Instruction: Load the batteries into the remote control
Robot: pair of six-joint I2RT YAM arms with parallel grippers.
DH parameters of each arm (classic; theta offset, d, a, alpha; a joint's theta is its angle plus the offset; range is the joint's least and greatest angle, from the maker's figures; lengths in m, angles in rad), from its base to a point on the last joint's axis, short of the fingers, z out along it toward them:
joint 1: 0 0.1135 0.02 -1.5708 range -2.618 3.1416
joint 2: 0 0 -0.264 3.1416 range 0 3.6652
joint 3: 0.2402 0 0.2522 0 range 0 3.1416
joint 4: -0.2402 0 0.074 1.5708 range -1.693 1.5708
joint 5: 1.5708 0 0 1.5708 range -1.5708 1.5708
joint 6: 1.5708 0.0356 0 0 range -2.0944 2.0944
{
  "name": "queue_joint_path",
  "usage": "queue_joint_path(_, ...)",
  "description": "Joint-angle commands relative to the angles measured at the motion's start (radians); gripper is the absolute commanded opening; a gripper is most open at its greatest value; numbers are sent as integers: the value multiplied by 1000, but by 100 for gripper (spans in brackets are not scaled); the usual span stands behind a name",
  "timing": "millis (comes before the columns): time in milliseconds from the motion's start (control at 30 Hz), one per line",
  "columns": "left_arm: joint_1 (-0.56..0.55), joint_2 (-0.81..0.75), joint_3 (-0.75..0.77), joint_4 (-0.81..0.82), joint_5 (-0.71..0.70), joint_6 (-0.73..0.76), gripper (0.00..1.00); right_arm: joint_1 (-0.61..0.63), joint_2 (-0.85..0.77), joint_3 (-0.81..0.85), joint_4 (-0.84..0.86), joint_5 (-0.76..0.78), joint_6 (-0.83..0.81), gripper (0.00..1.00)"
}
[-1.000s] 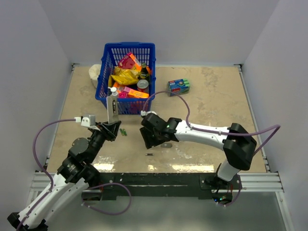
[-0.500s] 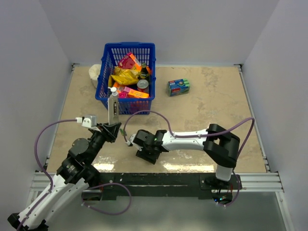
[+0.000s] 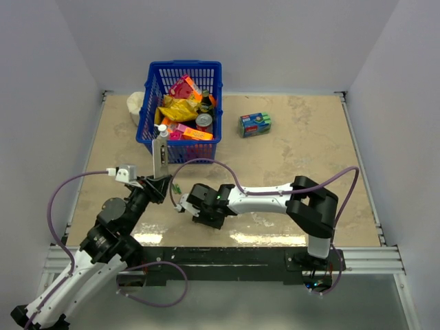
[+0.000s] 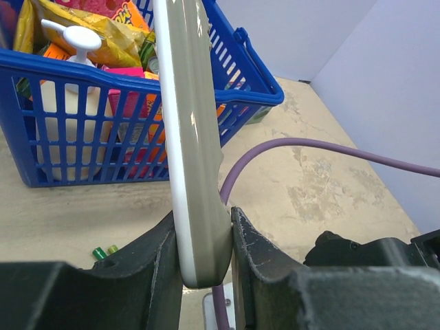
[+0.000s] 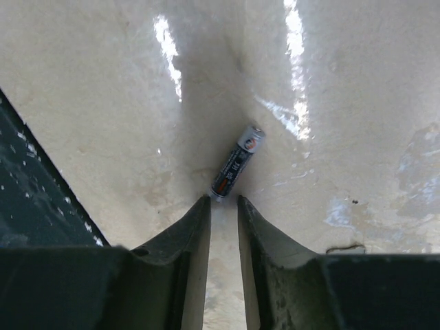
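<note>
Grey plastic sits in my left gripper (image 4: 203,237): its fingers are pressed tight on the lower end of the remote control (image 4: 187,124), which stands nearly upright above them, leaning a little. Just behind it is the blue basket (image 4: 256,93), stuffed with packets and a white pump bottle (image 4: 58,103). Two tiny green sticks (image 4: 104,252) lie on the table (image 4: 323,192) low on the left, and a purple cable (image 4: 309,144) curves past on the right.

My right gripper (image 5: 221,201) hangs low over the table with its fingers a narrow gap apart, pinching nothing. One battery (image 5: 236,163) lies flat just ahead, its near end at the mouth of that gap. From above, the two grippers are near each other, and a blue-green box (image 3: 255,124) lies well apart.
</note>
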Motion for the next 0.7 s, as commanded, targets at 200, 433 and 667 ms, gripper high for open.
queue_joint_path(200, -3, 15, 51, 32, -13, 24, 0, -10, 51, 71, -11, 22, 99, 35)
queue_joint_path(433, -5, -8, 51, 23, -42, 30, 0, -16, 15, 83, 23, -9, 76, 44)
queue_joint_path(667, -5, -16, 63, 9, -39, 30, 0, -20, 100, 152, 19, 8, 42, 40)
